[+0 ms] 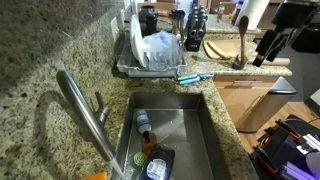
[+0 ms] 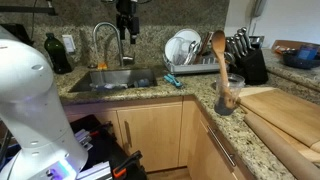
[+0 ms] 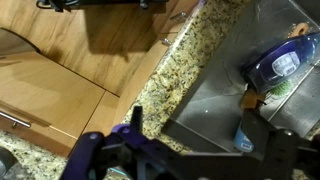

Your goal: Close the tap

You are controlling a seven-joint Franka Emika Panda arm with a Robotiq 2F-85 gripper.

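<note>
Granite table (image 1: 40,50) surrounds a steel sink (image 1: 190,125). At lower left, the tap (image 1: 85,115) slants over the basin to drain there. Spread apart, the fingers (image 3: 100,152) hang above the sink edge, likely ready for the lever (image 1: 100,103).

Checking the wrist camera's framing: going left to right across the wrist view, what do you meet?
Cabinet → counter → sink → bottle.
</note>
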